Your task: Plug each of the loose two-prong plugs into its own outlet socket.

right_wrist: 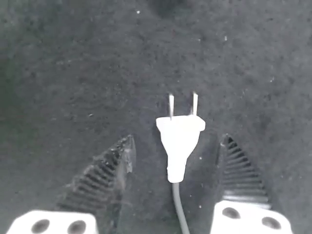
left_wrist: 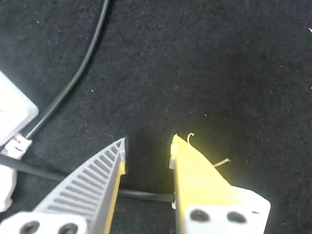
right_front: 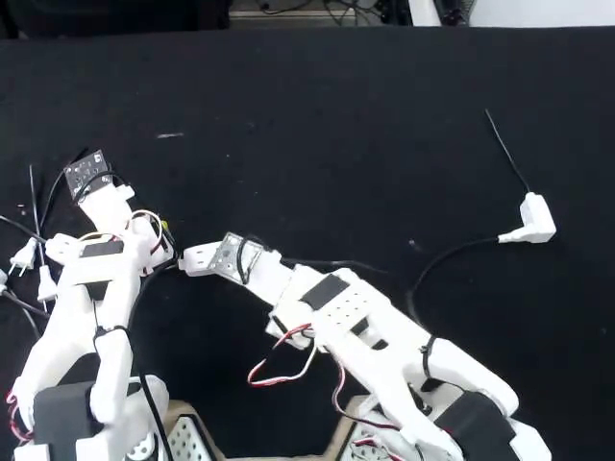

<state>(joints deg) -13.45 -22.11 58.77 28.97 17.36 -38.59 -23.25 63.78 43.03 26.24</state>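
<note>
A white two-prong plug [right_wrist: 180, 136] lies flat on the black mat between the spread fingers of my right gripper [right_wrist: 177, 141], prongs pointing away from the wrist; neither finger touches it. My left gripper [left_wrist: 148, 141] is open low over the mat, with a thin black cable [left_wrist: 141, 194] crossing between the bases of its grey finger [left_wrist: 100, 178] and yellow finger [left_wrist: 195, 175]. In the high view the left gripper [right_front: 163, 242] and right gripper [right_front: 189, 260] sit close together at the left centre. Two more white plugs [right_front: 26, 255] [right_front: 46, 284] lie at the far left.
A white angled plug body [right_front: 535, 220] on a black cord rests at the far right. A white block [left_wrist: 12, 114] with a black cable [left_wrist: 73, 83] running from it lies beside the left gripper. Loose wires [right_front: 34, 192] trail at the mat's left edge.
</note>
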